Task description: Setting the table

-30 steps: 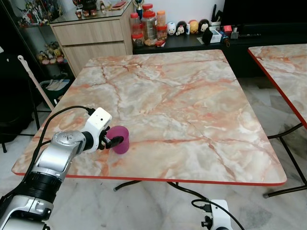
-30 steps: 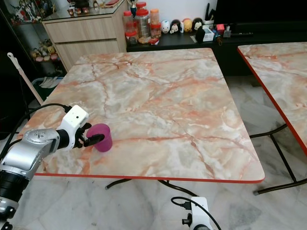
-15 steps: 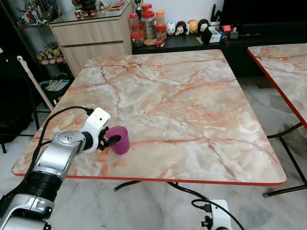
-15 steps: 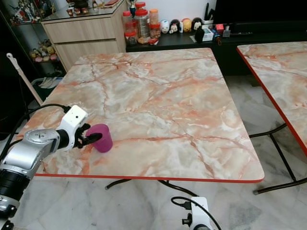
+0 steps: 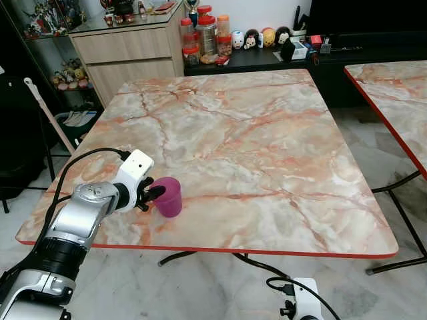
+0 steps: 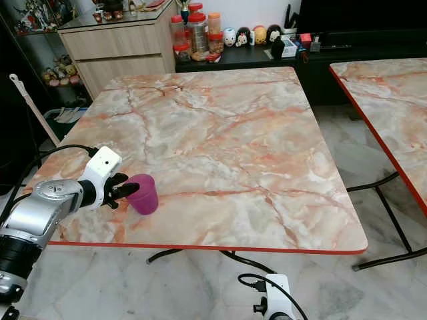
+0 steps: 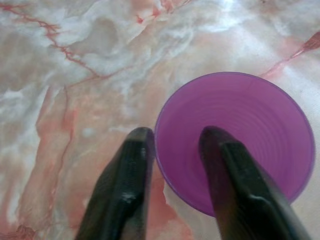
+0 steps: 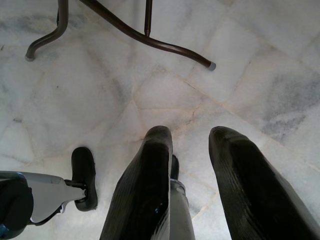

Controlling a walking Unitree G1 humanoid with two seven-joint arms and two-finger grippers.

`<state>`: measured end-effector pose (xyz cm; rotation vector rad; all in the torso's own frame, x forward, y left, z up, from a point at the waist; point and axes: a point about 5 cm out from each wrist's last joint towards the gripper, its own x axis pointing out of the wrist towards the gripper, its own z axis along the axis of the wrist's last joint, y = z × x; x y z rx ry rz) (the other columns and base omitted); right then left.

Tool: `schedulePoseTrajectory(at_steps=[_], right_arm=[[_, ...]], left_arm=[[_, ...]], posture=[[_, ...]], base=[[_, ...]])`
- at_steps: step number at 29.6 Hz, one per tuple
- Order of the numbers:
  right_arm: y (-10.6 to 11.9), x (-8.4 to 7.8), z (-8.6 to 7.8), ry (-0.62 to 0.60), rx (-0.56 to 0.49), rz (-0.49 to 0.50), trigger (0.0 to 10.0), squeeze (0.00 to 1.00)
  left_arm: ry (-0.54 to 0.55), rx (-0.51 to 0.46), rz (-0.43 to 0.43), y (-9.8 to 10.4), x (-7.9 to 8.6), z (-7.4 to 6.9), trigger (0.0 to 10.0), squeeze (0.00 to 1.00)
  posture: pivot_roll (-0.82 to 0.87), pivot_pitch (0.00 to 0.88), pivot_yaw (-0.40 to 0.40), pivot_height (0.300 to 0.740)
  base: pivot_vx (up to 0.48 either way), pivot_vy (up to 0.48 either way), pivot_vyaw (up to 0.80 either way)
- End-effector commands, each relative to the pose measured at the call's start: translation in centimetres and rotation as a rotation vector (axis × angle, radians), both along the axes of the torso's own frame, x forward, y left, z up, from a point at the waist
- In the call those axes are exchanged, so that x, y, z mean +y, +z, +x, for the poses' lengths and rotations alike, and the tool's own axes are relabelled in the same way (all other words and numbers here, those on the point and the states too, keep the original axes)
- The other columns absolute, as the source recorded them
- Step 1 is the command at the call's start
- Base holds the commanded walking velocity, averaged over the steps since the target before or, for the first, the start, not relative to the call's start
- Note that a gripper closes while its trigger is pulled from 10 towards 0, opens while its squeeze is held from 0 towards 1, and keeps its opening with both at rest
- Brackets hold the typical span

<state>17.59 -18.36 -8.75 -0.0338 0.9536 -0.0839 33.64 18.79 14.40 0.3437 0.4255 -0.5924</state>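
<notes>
Sitting upright near the front-left corner of the marble worktop (image 5: 267, 133): purple cup (image 5: 167, 197). Straddling its rim with fingers apart, one finger (image 7: 227, 185) inside and the other (image 7: 125, 187) outside, neither visibly pressing the wall: left hand (image 5: 153, 195). Hanging idle over the tiled floor (image 8: 240, 75) with fingers apart: right hand (image 8: 192, 145).

Marble-top table (image 5: 253, 133), second table (image 5: 393, 87) right; wooden cabinet (image 5: 127, 57) behind; pale tiled floor (image 5: 220, 287)
</notes>
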Motion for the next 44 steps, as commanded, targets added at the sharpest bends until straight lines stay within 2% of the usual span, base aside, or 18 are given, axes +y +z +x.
schedulePoseTrajectory(at_steps=[1,9,10,11,12,18,19,20,21,26,27,28,31,32,33,34,44], right_arm=[[-0.02,0.34,0.03,-0.002,0.000,0.008,10.0,0.00],[-0.05,0.30,-0.03,-0.004,0.002,0.008,10.0,0.00],[-0.05,0.30,-0.03,-0.003,0.002,0.007,10.0,0.00],[-0.05,0.30,-0.03,-0.003,0.002,0.007,10.0,0.00],[-0.04,0.30,-0.02,-0.003,0.001,0.008,10.0,0.00],[-0.01,0.29,0.04,-0.003,-0.001,0.008,10.0,0.00],[-0.01,0.29,0.05,-0.004,-0.001,0.008,10.0,0.00],[-0.01,0.29,0.05,-0.003,-0.001,0.008,10.0,0.00],[-0.01,0.28,0.05,-0.004,-0.001,0.008,10.0,0.00],[-0.01,0.29,0.06,-0.004,0.000,0.007,10.0,0.00],[-0.01,0.31,0.07,-0.003,0.000,0.008,10.0,0.00],[-0.01,0.31,0.07,-0.002,0.000,0.008,10.0,0.00],[0.00,0.31,0.08,-0.003,-0.001,0.008,10.0,0.00],[0.00,0.32,0.08,-0.003,-0.001,0.008,10.0,0.00],[0.00,0.33,0.08,-0.004,-0.001,0.009,10.0,0.00],[0.00,0.34,0.09,-0.004,-0.001,0.009,10.0,0.00],[0.01,0.37,0.13,-0.005,-0.001,0.009,10.0,0.00]], left_arm=[[0.009,-0.003,0.020,0.28,0.26,0.11,0.0,0.00],[-0.008,0.001,0.052,0.11,0.21,-0.01,0.0,0.00],[-0.009,0.002,0.055,0.04,0.18,-0.04,1.2,0.00],[-0.009,0.003,0.054,0.03,0.18,-0.04,1.2,0.00],[-0.007,0.002,0.059,0.02,0.19,-0.02,10.0,0.00],[-0.028,-0.014,0.081,0.04,0.07,0.04,10.0,0.00],[-0.028,-0.016,0.086,0.05,0.07,0.05,10.0,0.67],[-0.029,-0.021,0.091,0.07,0.08,0.05,10.0,0.67],[-0.032,-0.025,0.099,0.10,0.11,0.05,10.0,1.00],[-0.018,-0.027,0.096,0.17,0.23,0.11,10.0,1.00],[-0.010,-0.024,0.096,0.16,0.31,0.13,10.0,0.30],[-0.007,-0.021,0.093,0.15,0.33,0.14,10.0,0.00],[-0.015,-0.018,0.081,0.19,0.23,0.11,10.0,0.00],[-0.018,-0.018,0.080,0.20,0.17,0.09,9.1,0.00],[-0.019,-0.018,0.079,0.20,0.15,0.09,1.3,0.00],[-0.020,-0.018,0.079,0.20,0.15,0.09,0.0,0.00],[-0.036,-0.015,0.079,0.18,0.08,0.00,0.0,0.00]], posture=[[0.02,0.000,0.090,0.740],[0.02,0.000,0.089,0.740],[0.02,0.000,0.088,0.740],[0.02,0.000,0.088,0.740],[0.02,0.000,0.088,0.740],[0.02,0.000,0.088,0.740],[0.02,0.000,0.088,0.740],[0.02,0.000,0.088,0.740],[0.02,0.000,0.088,0.740],[0.02,0.000,0.089,0.740],[0.02,0.000,0.089,0.740],[0.02,0.000,0.089,0.740],[0.02,0.000,0.089,0.740],[0.02,0.000,0.089,0.740],[0.02,0.000,0.090,0.740],[0.02,0.000,0.090,0.740],[0.02,0.000,0.091,0.740]], base=[[0.000,0.000,0.00],[0.000,0.000,0.00],[0.000,0.000,0.00],[0.000,0.000,0.00],[0.000,0.000,0.00],[0.000,0.000,0.00],[0.000,0.000,0.00],[0.000,0.000,0.00],[0.000,0.000,0.00],[0.000,0.000,0.00],[0.000,0.000,0.00],[0.000,0.000,0.00],[0.000,0.000,0.00],[0.000,0.000,0.00],[0.000,0.000,0.00],[0.000,0.000,0.00],[0.000,0.000,0.00]])
